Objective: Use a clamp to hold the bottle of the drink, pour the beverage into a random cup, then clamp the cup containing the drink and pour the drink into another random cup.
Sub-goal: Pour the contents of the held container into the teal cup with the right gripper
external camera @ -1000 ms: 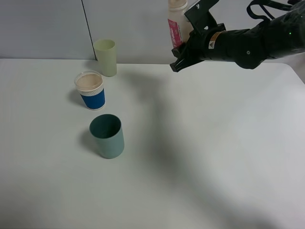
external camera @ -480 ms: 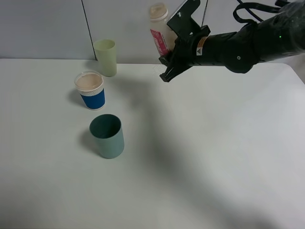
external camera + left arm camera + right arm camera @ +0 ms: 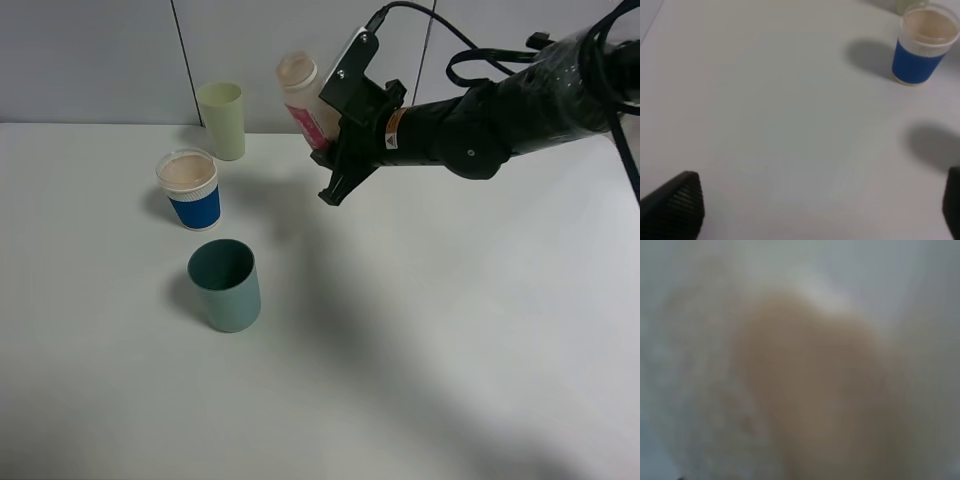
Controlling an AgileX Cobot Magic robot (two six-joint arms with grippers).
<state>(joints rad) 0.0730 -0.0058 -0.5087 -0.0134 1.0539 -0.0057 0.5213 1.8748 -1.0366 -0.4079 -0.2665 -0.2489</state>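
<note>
The right gripper [image 3: 326, 150] is pinching the bottle [image 3: 303, 100] across its red-pink label. It holds the bottle in the air, beyond the teal cup [image 3: 226, 287] and off to that cup's right as the high camera sees it. The bottle leans with its open neck tipped toward the teal cup's side, and the pale beverage [image 3: 296, 70] shows in its upper part. The right wrist view is only a beige blur, too close to read.

The left gripper [image 3: 812, 210] is spread wide with nothing between its jaws, high over the desk [image 3: 450, 330].

The blue paper cup [image 3: 190, 190] stands just behind the teal cup. The yellow-green tumbler [image 3: 222, 120] stands farther back in the same direction. The teal cup looks dark and empty inside. The paper cup's inside is beige, and I cannot tell whether that is lining or liquid.

The bottle is probably light and thin-walled. A hard squeeze would buckle it and push liquid out of the capless neck, so the labelled mid-body is a sensible place to hold it. The liquid's weight will shift as the bottle tips further.

The teal cup looks smooth and stiff, so it is likely slippery. It should be taken around its wall about halfway up, below the rim, with a firm hold.
</note>
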